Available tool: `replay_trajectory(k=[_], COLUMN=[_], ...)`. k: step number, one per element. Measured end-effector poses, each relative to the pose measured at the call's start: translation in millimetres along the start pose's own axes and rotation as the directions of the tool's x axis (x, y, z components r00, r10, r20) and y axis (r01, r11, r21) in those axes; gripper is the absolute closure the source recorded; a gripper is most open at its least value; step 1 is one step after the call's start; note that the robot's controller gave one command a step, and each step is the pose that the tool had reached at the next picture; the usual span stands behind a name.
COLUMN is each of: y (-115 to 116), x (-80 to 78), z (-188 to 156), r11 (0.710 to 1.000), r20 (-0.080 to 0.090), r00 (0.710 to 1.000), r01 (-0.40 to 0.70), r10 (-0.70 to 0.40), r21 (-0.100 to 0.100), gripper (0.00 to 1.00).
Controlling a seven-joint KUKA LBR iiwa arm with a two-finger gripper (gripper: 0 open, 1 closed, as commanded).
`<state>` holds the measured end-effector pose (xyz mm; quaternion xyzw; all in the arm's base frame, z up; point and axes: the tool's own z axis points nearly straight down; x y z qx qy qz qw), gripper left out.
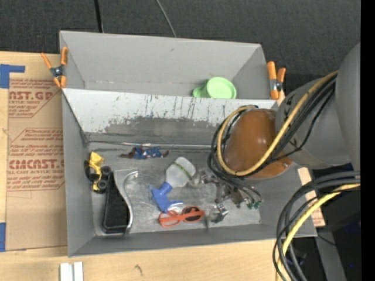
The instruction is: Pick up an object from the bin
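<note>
My gripper (pixel 221 206) hangs low at the bin's front right, under the arm's orange cover. Just to its left lie orange-red glasses (pixel 181 216) flat on the floor. A blue plastic piece (pixel 162 195) lies a little farther left. A clear white-and-green bottle-like thing (pixel 179 172) rests up and left of the gripper. Nothing shows between the gripper's jaws.
A black handle-shaped thing (pixel 114 209) and a yellow toy vehicle (pixel 94 168) lie along the left wall. Near them is a clear plastic piece (pixel 131 184). A small blue item (pixel 146 153) lies by the back slope, and a green round lid (pixel 217 88) sits behind it.
</note>
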<state>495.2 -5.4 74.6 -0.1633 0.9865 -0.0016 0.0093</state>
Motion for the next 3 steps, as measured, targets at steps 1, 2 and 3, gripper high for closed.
replay_trajectory(k=[1, 2, 3], y=[51.9, 51.9, 61.4], x=[-33.5, -33.5, -25.9], z=[-1.5, -1.5, -135.7], r11=[0.997, 0.997, 0.999], r20=[-0.016, -0.016, -0.015], r00=[0.997, 0.997, 0.999], r01=[0.071, 0.071, 0.044], r10=[-0.072, -0.072, -0.044], r21=[-0.005, -0.005, -0.007], gripper=[1.0, 1.0, 1.0])
